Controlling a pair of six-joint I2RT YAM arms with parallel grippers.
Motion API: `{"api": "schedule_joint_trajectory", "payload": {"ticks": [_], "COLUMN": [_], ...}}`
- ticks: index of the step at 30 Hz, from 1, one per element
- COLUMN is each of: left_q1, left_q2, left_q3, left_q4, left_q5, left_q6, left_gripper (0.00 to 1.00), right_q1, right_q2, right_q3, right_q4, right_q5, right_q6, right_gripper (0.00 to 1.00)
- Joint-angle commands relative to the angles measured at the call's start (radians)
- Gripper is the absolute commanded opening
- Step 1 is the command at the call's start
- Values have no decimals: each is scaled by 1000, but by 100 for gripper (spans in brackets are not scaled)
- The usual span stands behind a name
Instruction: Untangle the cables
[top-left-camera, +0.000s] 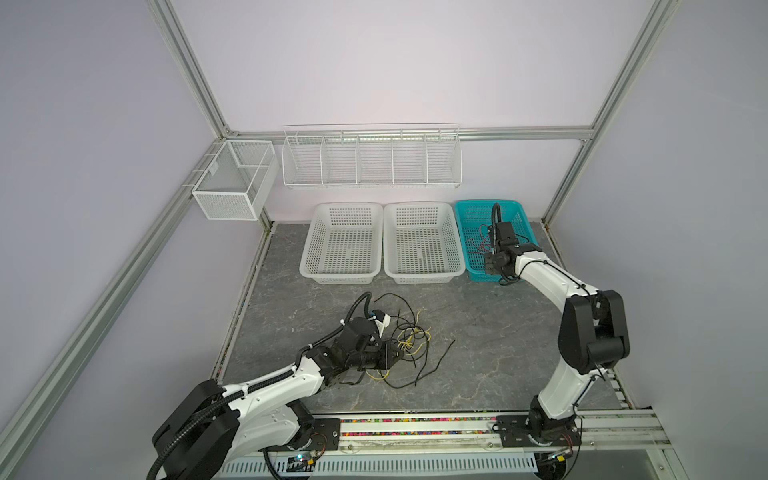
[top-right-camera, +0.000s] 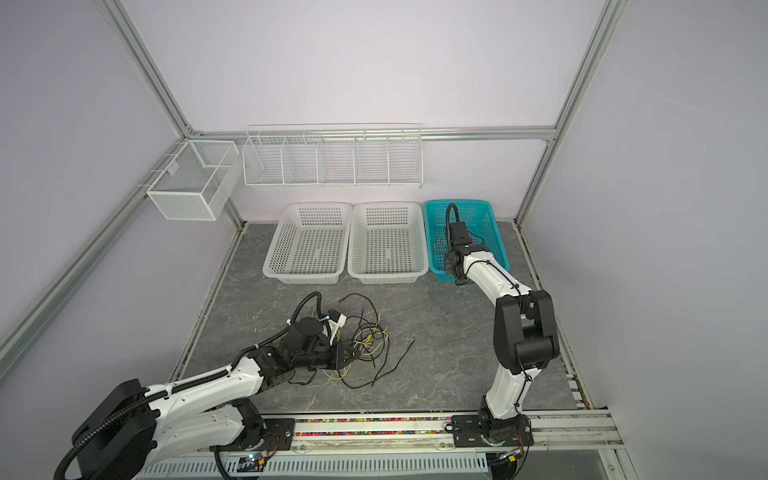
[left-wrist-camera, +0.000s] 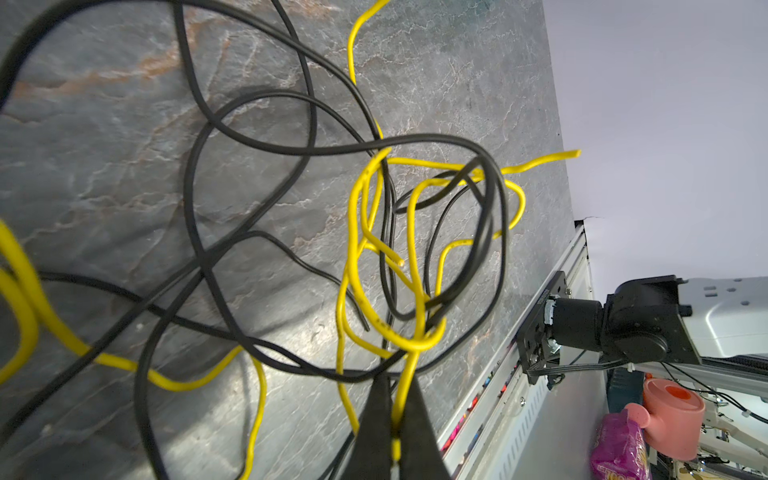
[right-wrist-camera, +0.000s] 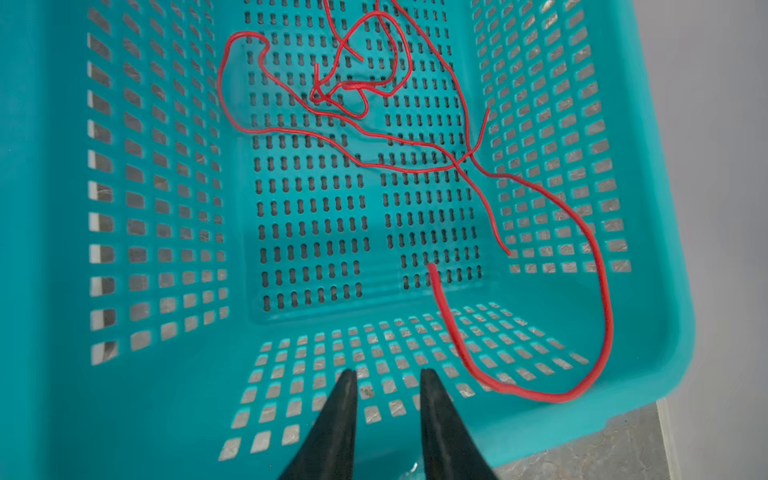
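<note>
Several cables, yellow and black, lie tangled on the table at lower centre in both top views. The left gripper pinches a yellow strand. Red cables (loosely curled) lie in the teal basket under the right gripper, its jaws spread and empty.

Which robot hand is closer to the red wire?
Right. The right gripper hangs open over the teal basket holding the red wire; the left gripper is far off, pinching a yellow wire.

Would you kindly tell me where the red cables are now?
The red cables lie loose inside the teal basket, the rightmost basket in both top views, beneath the right pincer.
</note>
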Motion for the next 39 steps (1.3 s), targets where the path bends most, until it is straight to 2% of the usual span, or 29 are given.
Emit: {"api": "schedule_joint_trajectory", "payload": {"ticks": [1,3,7,10,15,22,25,29,31,39], "left_q1": [-5,-4,-4,-5,-8,-12,-13,-14,-16,-15], "left_q2": [19,30,52,77,106,104,110,119,122,149], "left_q3": [30,35,41,46,61,69,71,78,80,79], "left_q4": [5,6,16,31,41,28,25,27,26,39], "left_q5": [-16,-14,-13,-5,13,12,12,13,11,8], "left_q6": [27,32,38,40,38,44,46,49,49,50], "left_gripper": [0,0,0,0,0,0,0,0,0,0], "right_q1": [-6,-6,-5,-7,-40,-67,-81,-84,-83,-86], "right_q2": [21,0,-96,-117,-60,2,23,49,55,111], "right_q3": [41,42,16,15,43,46,51,76,92,163], "right_q4": [-23,-29,-10,-12,-47,-32,-20,-18,-23,-52], "right_q5": [30,36,-41,4,82,84,44,31,22,-38], "right_q6": [-13,-5,2,-8,-28,-17,-15,-20,-22,-29], "right_gripper": [28,29,40,45,46,46,43,25,21,21]}}
